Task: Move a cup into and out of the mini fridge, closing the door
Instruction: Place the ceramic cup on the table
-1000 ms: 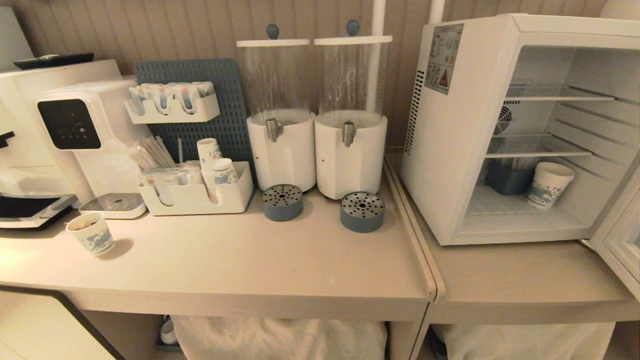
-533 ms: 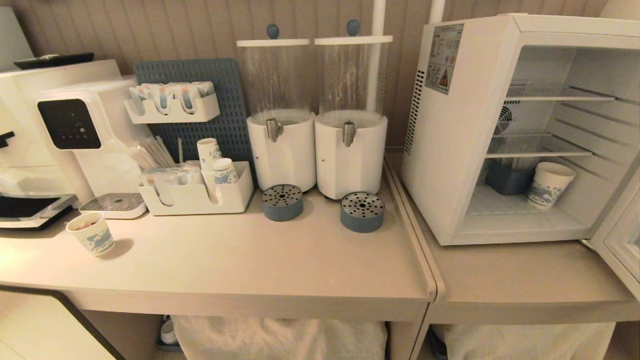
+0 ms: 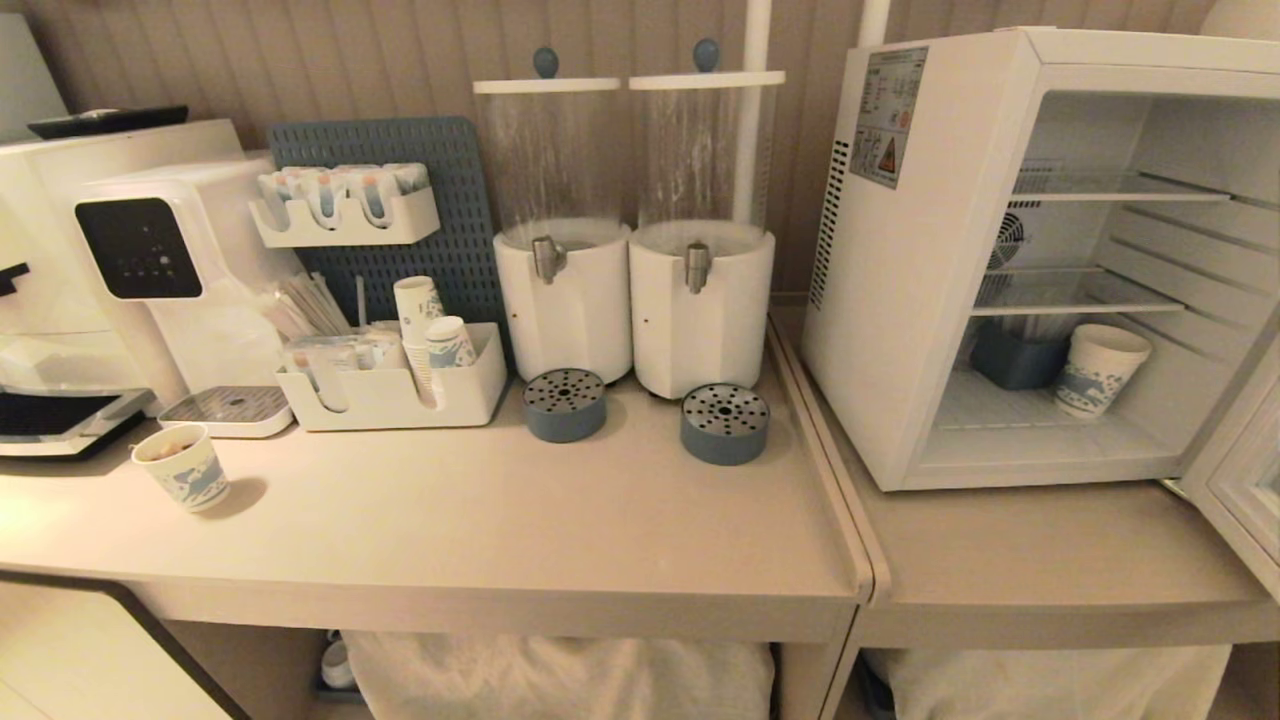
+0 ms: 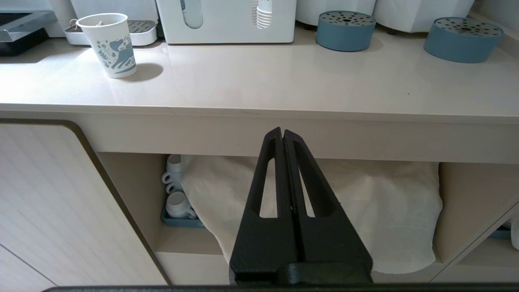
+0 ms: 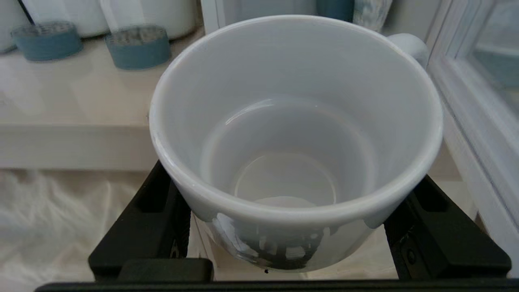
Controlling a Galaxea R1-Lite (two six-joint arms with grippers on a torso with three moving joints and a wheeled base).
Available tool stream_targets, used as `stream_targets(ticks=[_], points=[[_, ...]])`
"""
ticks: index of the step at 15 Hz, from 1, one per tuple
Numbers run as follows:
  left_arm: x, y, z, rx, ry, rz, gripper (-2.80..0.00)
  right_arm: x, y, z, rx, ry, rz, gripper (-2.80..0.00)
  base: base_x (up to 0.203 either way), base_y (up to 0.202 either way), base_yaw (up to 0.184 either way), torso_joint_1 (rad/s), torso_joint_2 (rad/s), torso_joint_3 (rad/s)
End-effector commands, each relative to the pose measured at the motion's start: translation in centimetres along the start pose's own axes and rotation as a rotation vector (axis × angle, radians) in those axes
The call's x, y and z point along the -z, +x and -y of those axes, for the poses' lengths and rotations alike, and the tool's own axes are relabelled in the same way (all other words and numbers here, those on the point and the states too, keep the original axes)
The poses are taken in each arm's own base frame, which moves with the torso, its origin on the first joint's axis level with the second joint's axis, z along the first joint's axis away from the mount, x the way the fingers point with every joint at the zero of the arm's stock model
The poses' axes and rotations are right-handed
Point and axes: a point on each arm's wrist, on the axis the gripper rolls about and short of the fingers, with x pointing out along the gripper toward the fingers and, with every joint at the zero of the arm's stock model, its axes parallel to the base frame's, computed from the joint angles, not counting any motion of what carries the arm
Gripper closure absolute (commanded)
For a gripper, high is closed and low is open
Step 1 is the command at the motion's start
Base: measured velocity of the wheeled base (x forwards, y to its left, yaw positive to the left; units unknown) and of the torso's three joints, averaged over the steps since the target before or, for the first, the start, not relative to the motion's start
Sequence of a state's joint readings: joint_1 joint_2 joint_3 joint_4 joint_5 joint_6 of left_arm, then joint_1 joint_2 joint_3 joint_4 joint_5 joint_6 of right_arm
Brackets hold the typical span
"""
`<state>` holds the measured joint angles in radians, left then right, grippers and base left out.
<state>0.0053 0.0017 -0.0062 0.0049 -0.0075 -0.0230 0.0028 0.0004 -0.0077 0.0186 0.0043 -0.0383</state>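
Head view shows a beige counter [image 3: 560,520] with neither arm in sight. The mini fridge [image 3: 930,300] stands at the right with its interior exposed, wire shelves bare; on its floor sit a dark blue tub [image 3: 1012,360] and, just beside it, a blue-printed paper cup [image 3: 1098,370]. The door [image 3: 1240,470] hangs swung out at the far right edge. Left of the fridge stand two white drink dispensers [image 3: 630,290], each with a round blue drip tray [image 3: 724,424] in front. Farther left, a white organiser [image 3: 395,385] holds stacked paper cups before a blue pegboard [image 3: 400,140], next to a white water machine [image 3: 170,270]. Another printed paper cup [image 3: 182,468] stands alone near the counter's left front.

Left wrist view shows the left gripper [image 4: 283,134] with its black fingers pressed together, empty, hanging in front of the counter's edge. Below it, an open shelf holds white cloth [image 4: 324,202] and small white mugs [image 4: 175,190] on a blue tray. The lone printed paper cup [image 4: 111,44] stands upright on the counter above, well apart.

Right wrist view is filled by the cup [image 5: 296,138], white, empty and upright, pinched across its lower body between the spread black fingers of the right gripper [image 5: 292,243]; a handle stub shows at its far rim. It is held in the air just beside the open door's frame [image 5: 466,113], outside the fridge, with two blue drip trays blurred behind it.
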Motion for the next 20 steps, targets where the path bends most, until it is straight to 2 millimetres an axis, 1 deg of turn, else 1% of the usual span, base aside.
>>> stream_targets(ticks=[1,11,13,20], points=[[0.01,0.00,0.00,-0.001,-0.001,-0.001,0.00,-0.05,0.01,0.00,-0.001,-0.003,0.004,0.00,0.000,0.000,0.000,0.000,0.00,0.000],[0.01,0.00,0.00,-0.001,0.000,-0.001,0.00,-0.07,0.01,0.01,0.001,-0.003,0.005,0.00,0.000,0.007,0.000,0.000,0.00,0.000],[0.01,0.00,0.00,-0.001,0.000,-0.001,0.00,-0.07,0.02,0.01,0.001,-0.002,0.008,0.00,0.001,0.135,-0.004,0.000,0.00,0.005],[0.01,0.00,0.00,-0.001,0.000,-0.001,0.00,-0.09,0.02,0.00,0.000,-0.002,0.010,0.00,0.000,0.196,0.010,0.005,0.00,0.003]])
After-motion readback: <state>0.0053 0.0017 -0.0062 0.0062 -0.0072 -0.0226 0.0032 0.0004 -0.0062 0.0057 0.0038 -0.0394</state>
